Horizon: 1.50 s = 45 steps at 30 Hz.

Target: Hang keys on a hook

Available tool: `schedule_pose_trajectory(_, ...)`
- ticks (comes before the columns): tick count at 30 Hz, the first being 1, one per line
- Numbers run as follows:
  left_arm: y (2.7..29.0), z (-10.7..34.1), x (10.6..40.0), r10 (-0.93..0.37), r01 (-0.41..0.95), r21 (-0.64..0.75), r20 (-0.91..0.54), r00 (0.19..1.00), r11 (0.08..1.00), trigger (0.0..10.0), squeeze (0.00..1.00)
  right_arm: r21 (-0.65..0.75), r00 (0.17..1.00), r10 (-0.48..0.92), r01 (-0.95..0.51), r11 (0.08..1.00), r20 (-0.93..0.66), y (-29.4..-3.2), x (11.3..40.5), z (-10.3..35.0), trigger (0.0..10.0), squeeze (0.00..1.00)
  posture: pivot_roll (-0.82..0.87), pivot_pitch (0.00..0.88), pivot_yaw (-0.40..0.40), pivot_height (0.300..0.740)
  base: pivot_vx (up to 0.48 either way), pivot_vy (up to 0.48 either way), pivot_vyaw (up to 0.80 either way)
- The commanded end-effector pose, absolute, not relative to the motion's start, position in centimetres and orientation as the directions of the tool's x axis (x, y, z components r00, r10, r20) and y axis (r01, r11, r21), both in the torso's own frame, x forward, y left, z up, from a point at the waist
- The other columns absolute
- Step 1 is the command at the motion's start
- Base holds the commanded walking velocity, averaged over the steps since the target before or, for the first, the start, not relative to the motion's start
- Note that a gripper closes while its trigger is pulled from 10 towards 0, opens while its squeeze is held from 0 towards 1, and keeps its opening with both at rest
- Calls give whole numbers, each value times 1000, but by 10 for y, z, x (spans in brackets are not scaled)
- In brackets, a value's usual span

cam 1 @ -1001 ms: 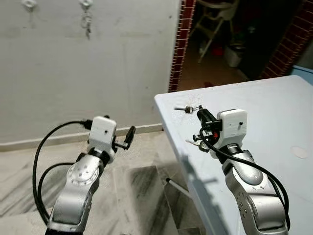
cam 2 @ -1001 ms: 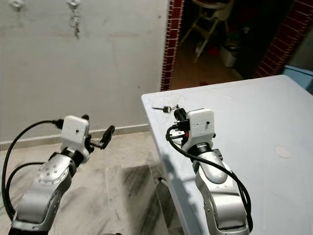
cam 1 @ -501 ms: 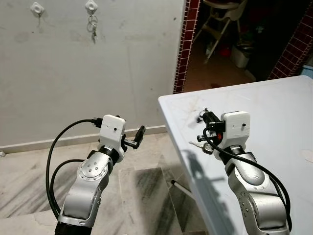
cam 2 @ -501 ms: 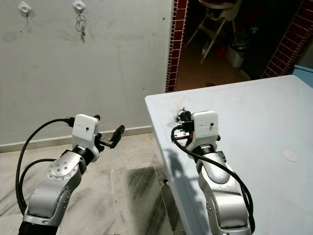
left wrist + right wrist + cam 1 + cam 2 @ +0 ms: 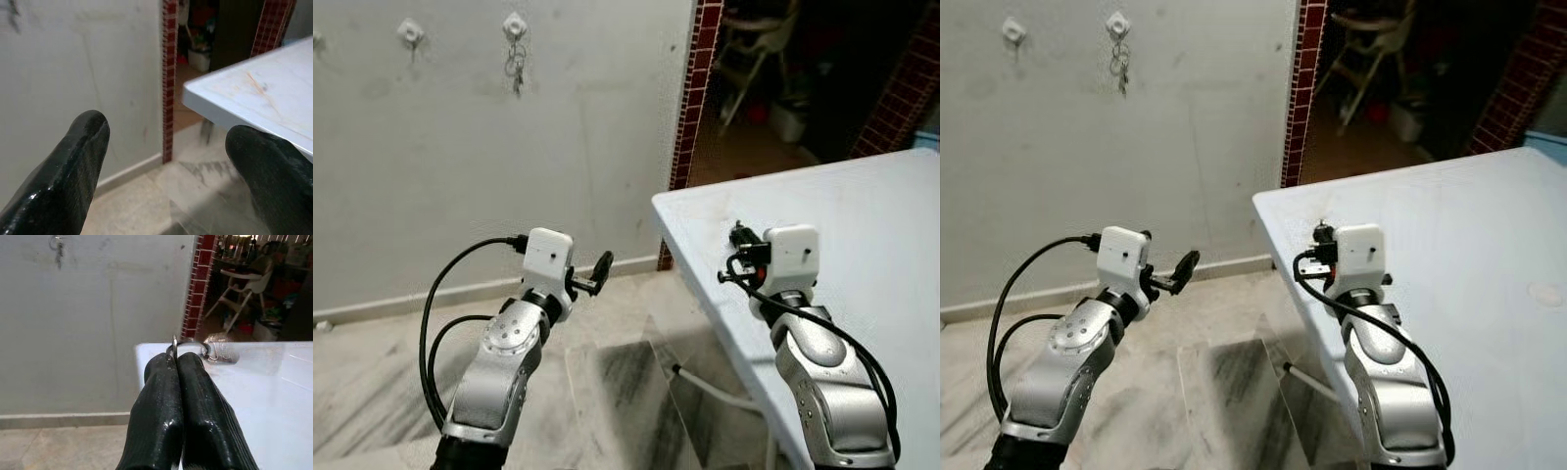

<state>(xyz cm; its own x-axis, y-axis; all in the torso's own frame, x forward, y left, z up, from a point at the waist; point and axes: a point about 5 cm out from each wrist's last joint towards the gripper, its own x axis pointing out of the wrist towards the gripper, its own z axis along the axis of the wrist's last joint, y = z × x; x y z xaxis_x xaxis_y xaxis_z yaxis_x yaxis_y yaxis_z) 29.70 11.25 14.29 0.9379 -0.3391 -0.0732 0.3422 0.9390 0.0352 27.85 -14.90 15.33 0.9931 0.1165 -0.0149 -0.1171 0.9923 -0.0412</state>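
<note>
My right gripper (image 5: 176, 360) is shut on the ring of a small bunch of keys (image 5: 219, 351), which sticks out at its tips. It hovers just over the far left corner of the pale table (image 5: 871, 215). On the grey wall at the upper left are white hooks: one hook (image 5: 408, 31) is bare, and a second hook (image 5: 514, 24) holds another bunch of keys (image 5: 516, 70). My left gripper (image 5: 600, 268) is held out over the floor, open and empty, well below the hooks.
A red brick door edge (image 5: 697, 88) stands right of the wall, with a dark room and a high chair (image 5: 754, 44) beyond. Marble floor (image 5: 607, 392) lies beneath my left arm. A table leg (image 5: 710, 384) slants under the table corner.
The keys are still pinched in my right gripper and off the surface. The camera has shifted, so wall and hooks sit further right.
</note>
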Motion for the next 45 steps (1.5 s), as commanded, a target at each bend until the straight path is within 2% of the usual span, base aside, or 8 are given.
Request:
schedule_pose_trajectory(1, 123, 140, 301, -288, 292, 31, -85, 954, 956, 10000, 0, -40, 990, 141, -140, 989, 20, -142, 281, 161, 10000, 0, 132, 0, -33, 740, 0, 480, 0)
schedule_pose_trajectory(21, 121, 142, 305, -266, 268, 16, -67, 962, 963, 10000, 0, -49, 989, 144, -143, 989, 29, -141, 283, 162, 10000, 0, 134, 0, -35, 740, 0, 462, 0)
schedule_pose_trajectory(37, 115, 145, 303, -320, 319, -32, -42, 946, 947, 10000, 0, -63, 987, 156, -153, 986, 33, -139, 283, 163, 10000, 0, 127, 0, -38, 740, 0, 0, 0)
schedule_pose_trajectory(45, 114, 145, 302, -332, 330, -49, -39, 942, 943, 10000, 0, -65, 985, 166, -164, 984, 35, -138, 284, 163, 10000, 0, 128, 0, -39, 740, 275, 0, 0)
